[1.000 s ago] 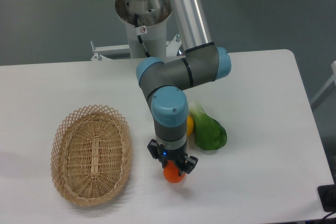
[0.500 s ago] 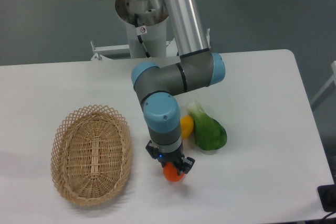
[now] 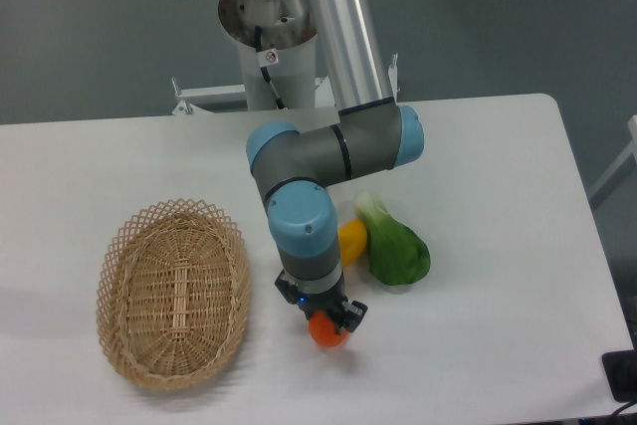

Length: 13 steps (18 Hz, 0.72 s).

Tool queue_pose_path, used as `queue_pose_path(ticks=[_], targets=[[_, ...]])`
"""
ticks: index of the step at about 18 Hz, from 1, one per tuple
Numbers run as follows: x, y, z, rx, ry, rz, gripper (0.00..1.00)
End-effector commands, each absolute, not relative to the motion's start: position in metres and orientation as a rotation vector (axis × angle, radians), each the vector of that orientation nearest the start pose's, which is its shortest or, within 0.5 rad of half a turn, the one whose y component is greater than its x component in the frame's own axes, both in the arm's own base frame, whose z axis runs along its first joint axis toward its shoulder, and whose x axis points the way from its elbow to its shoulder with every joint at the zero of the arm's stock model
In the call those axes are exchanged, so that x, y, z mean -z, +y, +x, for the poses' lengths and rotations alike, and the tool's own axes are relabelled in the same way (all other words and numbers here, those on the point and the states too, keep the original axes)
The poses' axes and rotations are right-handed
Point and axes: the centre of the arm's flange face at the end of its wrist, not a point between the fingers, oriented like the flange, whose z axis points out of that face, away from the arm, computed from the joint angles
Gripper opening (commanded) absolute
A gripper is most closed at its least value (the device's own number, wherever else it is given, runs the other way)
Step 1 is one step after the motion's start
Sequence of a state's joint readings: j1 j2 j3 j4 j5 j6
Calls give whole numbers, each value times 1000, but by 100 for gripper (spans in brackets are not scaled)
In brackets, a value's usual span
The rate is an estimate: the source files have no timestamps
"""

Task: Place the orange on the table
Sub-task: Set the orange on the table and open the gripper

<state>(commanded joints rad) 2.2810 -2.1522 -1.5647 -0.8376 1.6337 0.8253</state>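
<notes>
Low over the large white, smooth counter, the grey-and-blue robot arm's black two-finger gripper points straight down, and its fingers are clenched around the small, glossy, bright orange-red fruit, the orange. The orange sits between the fingers with its lower half showing beneath them; whether it touches the counter or hangs just above it cannot be told from this view.

Taking the oval woven wicker basket as the landmark, the orange is just off the basket's right rim, near the basket's lower end and apart from the weave. Farther right of the basket, beyond the arm's blue-capped wrist, lies a yellow-orange rounded fruit, partly hidden by the wrist. Touching it on the side away from the basket is a glossy green leafy vegetable with a pale stalk end, lying on the counter with the stalk end pointing towards the back edge. Both of these lie further back on the counter than the orange. The basket itself rests on the left part of the counter, its long axis running front to back.
</notes>
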Motion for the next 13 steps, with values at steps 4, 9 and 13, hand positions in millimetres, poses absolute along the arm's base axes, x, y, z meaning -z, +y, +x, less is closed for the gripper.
queue_pose_path(ticks=[4, 9, 13], targets=[[-227, 596, -345, -244, 170, -3051, 95], [-233, 597, -345, -253, 167, -3041, 100], [-249, 600, -347, -274, 154, -3012, 100]])
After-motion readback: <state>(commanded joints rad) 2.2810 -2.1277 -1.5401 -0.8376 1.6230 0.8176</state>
